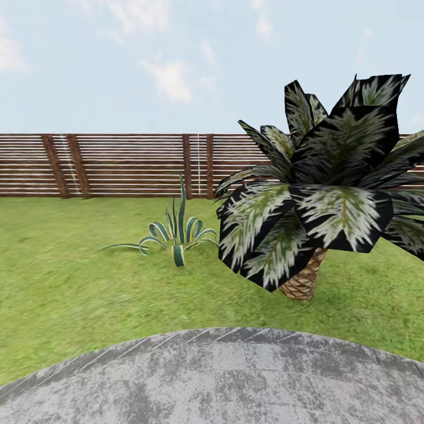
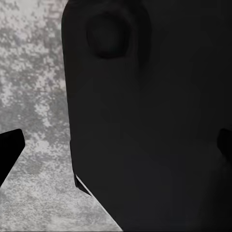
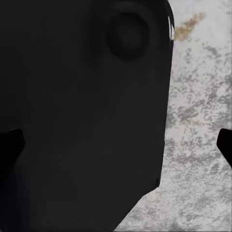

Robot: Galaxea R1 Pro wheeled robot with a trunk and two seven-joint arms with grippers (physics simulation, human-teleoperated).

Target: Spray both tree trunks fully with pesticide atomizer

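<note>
Mottled grass meets rounded grey stone paving.

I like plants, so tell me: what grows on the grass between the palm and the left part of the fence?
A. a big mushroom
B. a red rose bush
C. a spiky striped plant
C: a spiky striped plant with green and pale leaves stands on the grass, left of the palm.

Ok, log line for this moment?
phase: standing still | ahead: lawn, palm, fence | underfoot: grey paving | atomizer, other tree: unseen
</note>
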